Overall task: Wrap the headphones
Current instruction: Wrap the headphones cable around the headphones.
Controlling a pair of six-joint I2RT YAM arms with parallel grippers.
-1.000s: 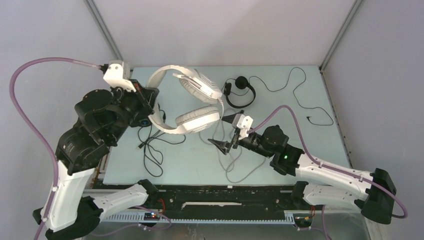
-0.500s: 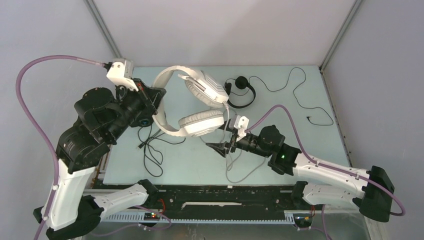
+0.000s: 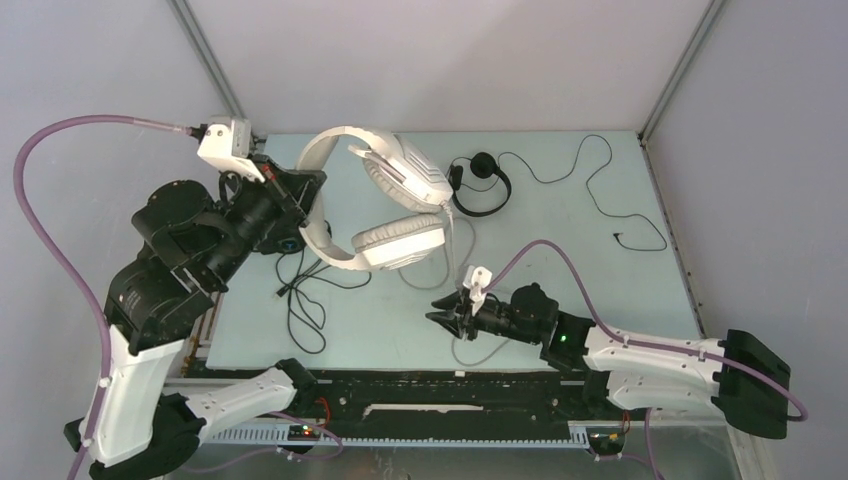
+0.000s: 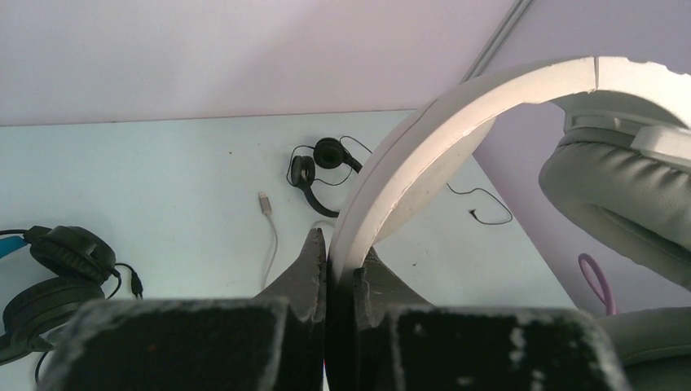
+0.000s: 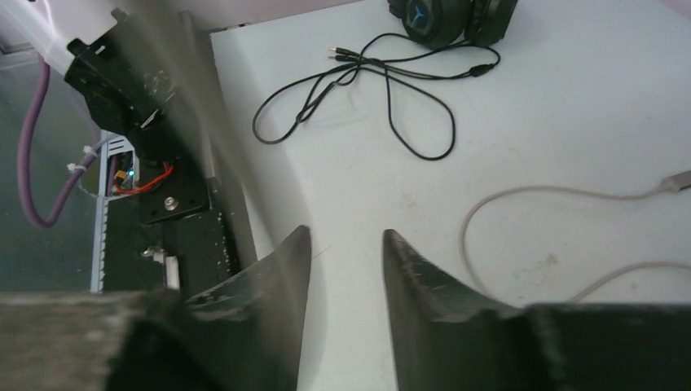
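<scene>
The left jaws pinch the band of the white headphones (image 3: 400,240), held up over the bench (image 3: 380,320). Hold them steady. The right jaws sit low, part open, holding nothing. They should slide over the grey cable (image 5: 538,191) just beside them, then squeeze.

The large white over-ear headset (image 3: 385,205) is held in the left gripper (image 3: 312,205), above the desk (image 3: 580,290). The small thin black on-ear headset (image 3: 480,185) is laid beyond the right gripper (image 3: 440,318), with a grey cable loop (image 5: 521,195) on the desk beside it.
</scene>
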